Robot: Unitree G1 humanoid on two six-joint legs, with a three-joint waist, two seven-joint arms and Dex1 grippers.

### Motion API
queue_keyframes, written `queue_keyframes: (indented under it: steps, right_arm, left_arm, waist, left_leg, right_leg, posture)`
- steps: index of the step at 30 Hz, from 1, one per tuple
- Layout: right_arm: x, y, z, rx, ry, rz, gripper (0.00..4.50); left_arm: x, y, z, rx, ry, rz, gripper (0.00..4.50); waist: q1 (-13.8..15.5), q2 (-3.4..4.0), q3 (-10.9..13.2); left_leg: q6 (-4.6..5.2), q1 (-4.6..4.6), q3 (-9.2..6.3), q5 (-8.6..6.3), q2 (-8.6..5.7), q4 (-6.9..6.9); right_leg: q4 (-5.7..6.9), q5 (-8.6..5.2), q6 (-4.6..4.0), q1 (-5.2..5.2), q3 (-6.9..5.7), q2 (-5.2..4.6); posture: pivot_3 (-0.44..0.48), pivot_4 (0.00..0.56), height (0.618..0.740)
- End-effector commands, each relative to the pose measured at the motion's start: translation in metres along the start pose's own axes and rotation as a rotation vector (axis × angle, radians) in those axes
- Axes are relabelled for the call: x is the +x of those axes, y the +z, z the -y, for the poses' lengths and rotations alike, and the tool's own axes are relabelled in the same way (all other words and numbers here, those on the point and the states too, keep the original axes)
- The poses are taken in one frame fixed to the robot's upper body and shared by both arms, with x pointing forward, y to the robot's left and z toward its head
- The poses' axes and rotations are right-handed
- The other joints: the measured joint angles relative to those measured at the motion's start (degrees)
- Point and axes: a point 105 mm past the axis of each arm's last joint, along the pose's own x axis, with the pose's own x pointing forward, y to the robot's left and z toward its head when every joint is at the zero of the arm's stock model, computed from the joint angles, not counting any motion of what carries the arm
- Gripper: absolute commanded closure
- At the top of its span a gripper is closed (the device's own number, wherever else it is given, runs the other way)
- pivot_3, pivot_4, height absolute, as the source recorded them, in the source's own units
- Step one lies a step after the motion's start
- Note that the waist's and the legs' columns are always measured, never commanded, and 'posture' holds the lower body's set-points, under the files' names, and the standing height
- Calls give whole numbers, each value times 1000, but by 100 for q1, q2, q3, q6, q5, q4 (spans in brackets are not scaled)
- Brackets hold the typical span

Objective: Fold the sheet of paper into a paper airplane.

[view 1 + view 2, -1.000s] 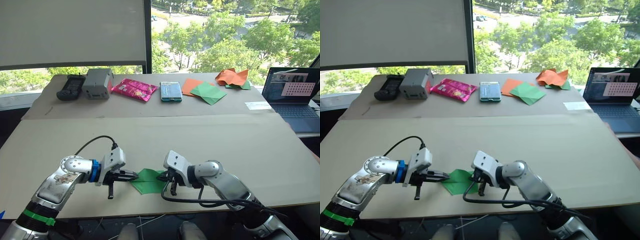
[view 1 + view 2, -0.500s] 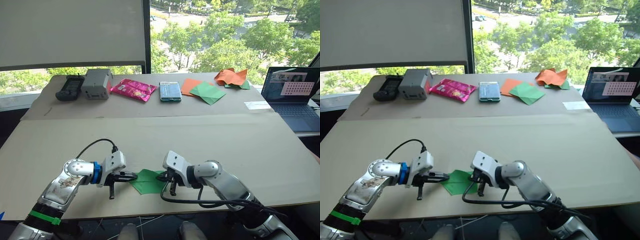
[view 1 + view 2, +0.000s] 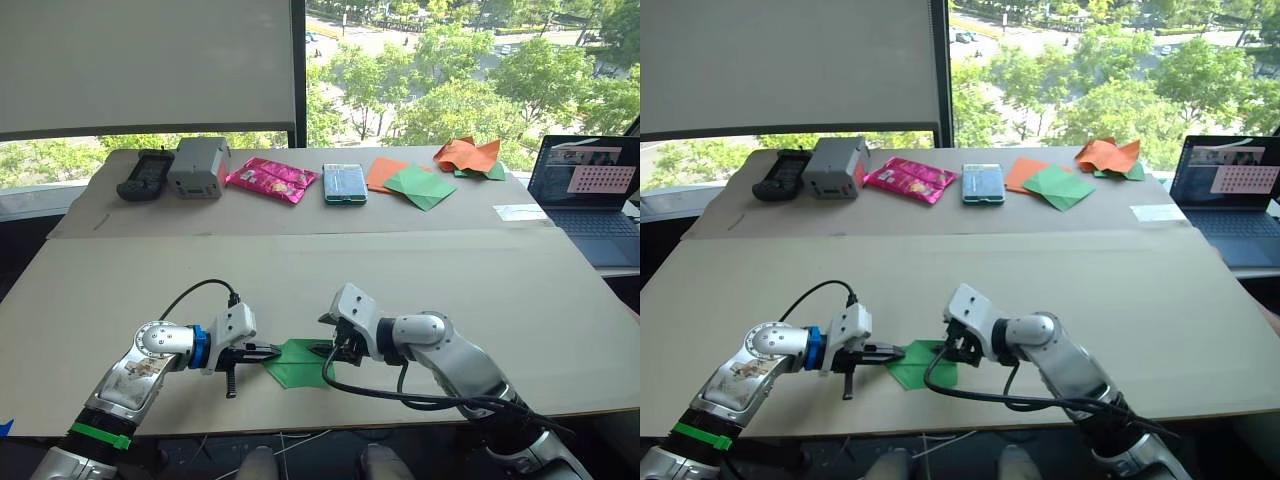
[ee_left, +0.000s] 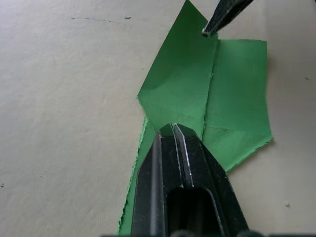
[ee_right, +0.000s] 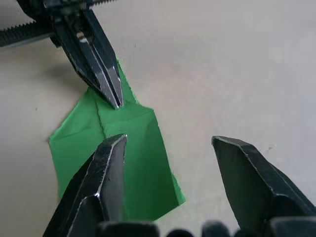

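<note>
Mid-fold: your left gripper [image 3: 272, 352] is pinched closed on the near-left corner of the sheet of paper [image 3: 298, 362], which lies between both pincers. Right gripper [image 5: 168, 148] hovers wide over it; next, press the flap's crease.

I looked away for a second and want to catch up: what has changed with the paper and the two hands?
Little. The right hand, open, has lifted and tilted its wrist over the paper. The left hand stays shut, its tips pressing the paper's left corner. The paper lies where it was.
</note>
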Motion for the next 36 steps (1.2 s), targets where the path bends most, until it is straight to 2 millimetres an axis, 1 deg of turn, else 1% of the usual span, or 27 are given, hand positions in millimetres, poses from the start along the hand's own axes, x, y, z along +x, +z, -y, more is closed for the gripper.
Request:
queue_keyframes:
  steps: [1, 3, 5, 6, 9, 11, 15, 25, 30, 36]
  right_arm:
    - [0, 30, 0, -88, -22, 105, 1857]
    - [6, 27, -8, -92, 9, 95, 2397]
    - [13, 20, -15, -89, 43, 67, 3118]
    - [15, 16, -19, -87, 61, 54, 3547]
    - [24, -2, -28, -59, 113, -6, 4491]
    - [27, -9, -30, -61, 136, -29, 4491]
    - [32, -15, -31, -65, 164, -46, 4491]
    - [32, -30, -34, -66, 199, -119, 4491]
    - [33, -46, -31, -44, 180, -207, 4491]
    - [28, -63, -30, -11, 182, -288, 4491]
  left_arm:
    - [4, -9, 5, -15, -11, -56, 4500]
    - [3, -9, 5, -14, -14, -59, 4500]
    - [3, -9, 6, -10, -17, -66, 4500]
    - [2, -9, 6, -9, -18, -68, 4500]
    - [2, -7, 6, -3, -18, -70, 4500]
    - [1, -6, 5, -2, -17, -69, 4500]
    - [1, -3, 8, 3, -23, -67, 4500]
    - [1, 2, 11, 1, -31, -62, 4500]
    - [3, 4, 14, 1, -41, -61, 4500]
    - [1, -8, 14, 8, -42, -109, 4500]
  waist:
    - [-1, 1, 0]
    - [13, 0, -1]
    - [15, -1, -1]
    - [12, 0, -1]
    - [10, 0, -1]
    - [10, -1, -1]
    - [9, -1, 0]
    - [4, -1, 0]
    - [1, -1, 0]
    - [14, 6, -13]
  left_leg:
    - [0, 0, 0, 0, 0, -1]
    - [0, -1, 0, 0, 0, -1]
    - [0, -3, 0, 0, 0, 0]
    - [0, -2, 0, 0, 0, 0]
    - [0, -2, 0, 0, 0, -1]
    - [0, -3, 0, 0, 0, -1]
    - [0, -3, 0, 0, 0, -1]
    - [0, -3, 0, 0, 0, -2]
    - [0, -2, 0, 0, 1, -2]
    - [-1, 0, 0, 0, 0, -2]
  right_leg:
    - [-1, 0, 0, -1, 0, 0]
    - [-2, 0, 0, 0, 0, 0]
    - [-4, 0, 0, 0, 0, 0]
    - [-4, 0, 0, 0, 0, 0]
    - [-3, 0, 0, -2, 0, 0]
    - [-3, 0, 0, -2, 0, 0]
    - [-3, 0, 0, -3, 0, 0]
    - [-4, 0, 0, -5, 0, 0]
    - [-4, 0, 0, -4, 0, 0]
    - [-5, -1, -1, -3, 0, -1]
  posture:
    - [0, 150, 721]
    - [0, 150, 721]
    - [0, 150, 721]
    - [0, 150, 721]
    - [0, 150, 721]
    - [0, 150, 721]
    - [0, 150, 721]
    - [0, 150, 721]
    - [0, 150, 721]
    - [0, 150, 721]
